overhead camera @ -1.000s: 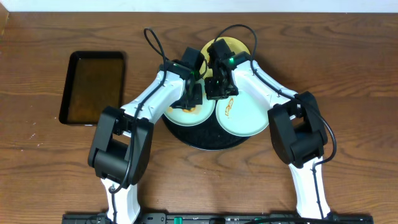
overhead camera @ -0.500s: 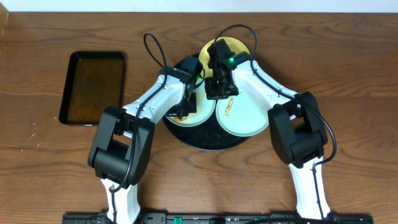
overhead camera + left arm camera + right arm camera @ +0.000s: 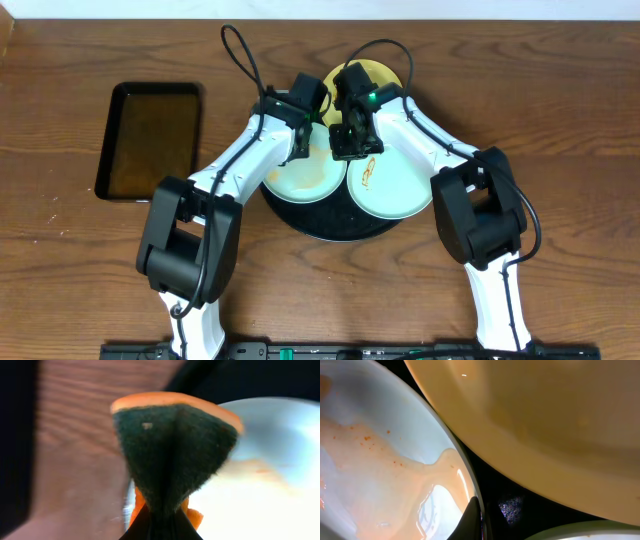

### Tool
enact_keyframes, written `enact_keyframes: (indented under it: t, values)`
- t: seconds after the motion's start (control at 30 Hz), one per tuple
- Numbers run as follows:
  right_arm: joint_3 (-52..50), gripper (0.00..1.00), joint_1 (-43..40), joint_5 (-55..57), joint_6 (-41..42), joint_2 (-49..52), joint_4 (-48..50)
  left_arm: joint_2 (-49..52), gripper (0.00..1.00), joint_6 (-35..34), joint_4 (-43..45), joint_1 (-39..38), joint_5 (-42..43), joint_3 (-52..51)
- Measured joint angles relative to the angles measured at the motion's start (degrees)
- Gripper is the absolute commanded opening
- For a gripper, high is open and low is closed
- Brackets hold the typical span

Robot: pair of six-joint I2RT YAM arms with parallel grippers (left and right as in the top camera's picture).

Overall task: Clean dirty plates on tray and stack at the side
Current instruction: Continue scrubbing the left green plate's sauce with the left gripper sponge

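The brown wooden table carries two things directly. A round black tray sits just off the middle towards 12 o'clock. A smaller rectangular black tray lies well apart from it at 10 o'clock, its long sides running from 12 to 6.

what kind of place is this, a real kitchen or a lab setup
Most likely a robot lab bench staged for dishwashing, not a kitchen: two white-and-black robot arms at a brown wooden table, a round black tray holding three small plates, and an orange-and-green sponge pinched in the left tool.
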Motion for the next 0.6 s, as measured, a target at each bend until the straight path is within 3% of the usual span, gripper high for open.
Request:
enact_keyframes:
  t: [0.2,0.6]
  values:
    - [0.0,0.01,0.0,0.0,0.0,0.0,0.0,0.2,0.08,-0.5,5.0,0.0,12.2,0.0]
    - [0.0,0.01,0.0,0.0,0.0,0.0,0.0,5.2,0.08,-1.1,9.0,0.4,15.2,-0.1]
